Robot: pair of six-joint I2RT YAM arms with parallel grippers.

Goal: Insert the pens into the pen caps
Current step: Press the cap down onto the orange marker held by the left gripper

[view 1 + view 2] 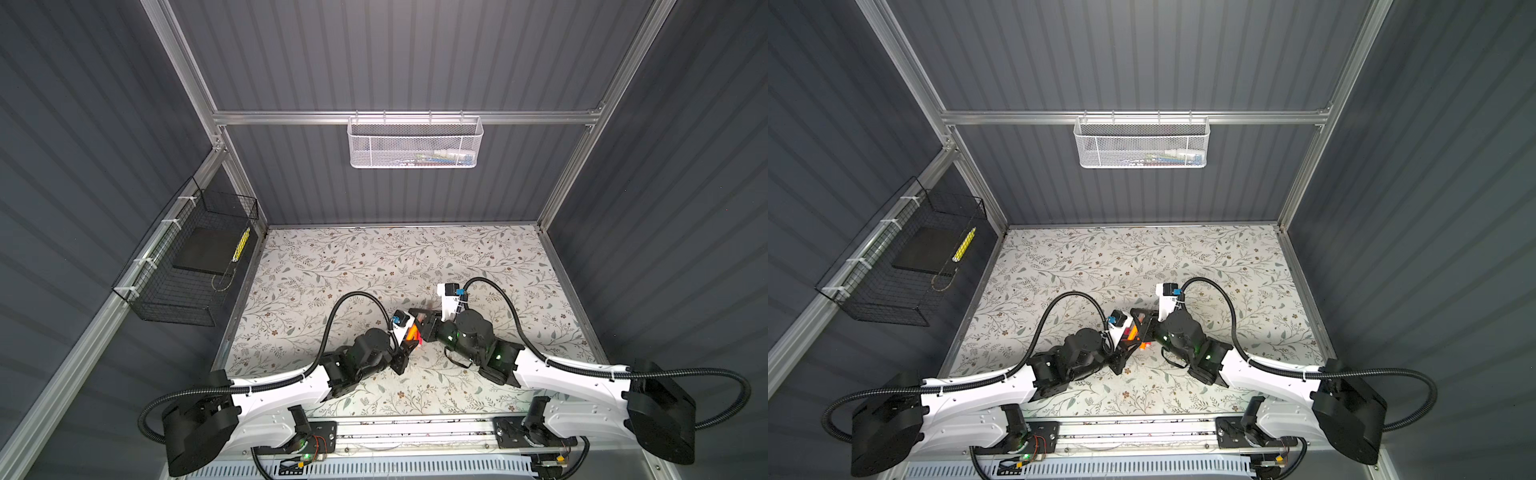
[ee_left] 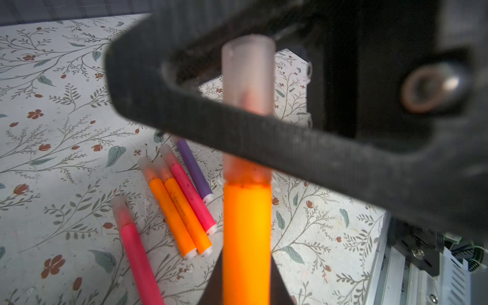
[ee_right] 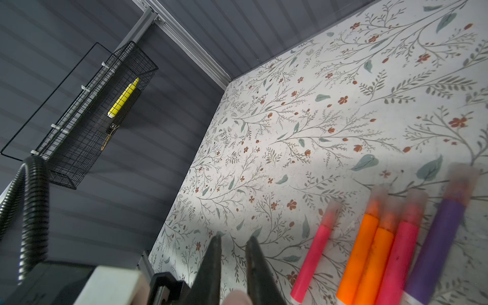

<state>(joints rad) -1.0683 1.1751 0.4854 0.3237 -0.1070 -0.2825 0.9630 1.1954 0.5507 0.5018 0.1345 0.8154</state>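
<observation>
My left gripper (image 2: pixel 247 280) is shut on an orange pen (image 2: pixel 247 232) that points away from the wrist. A translucent pen cap (image 2: pixel 247 76) sits over its tip. My right gripper (image 3: pixel 233 239) is shut on that cap, whose pale end (image 3: pixel 235 298) shows between the fingers. In both top views the two grippers meet near the table's middle, around the orange pen (image 1: pixel 411 333) (image 1: pixel 1132 332). Several other pens lie side by side on the table, each capped: a pink one (image 2: pixel 137 253), two orange (image 2: pixel 171 214), another pink (image 2: pixel 192 195) and a purple (image 2: pixel 194 169).
A black wire basket (image 1: pixel 187 266) on the left wall holds a yellow patterned stick (image 1: pixel 241 245) and a dark pad. A white mesh basket (image 1: pixel 415 143) hangs on the back rail. The floral table (image 1: pixel 332 266) ends at the metal rail in front.
</observation>
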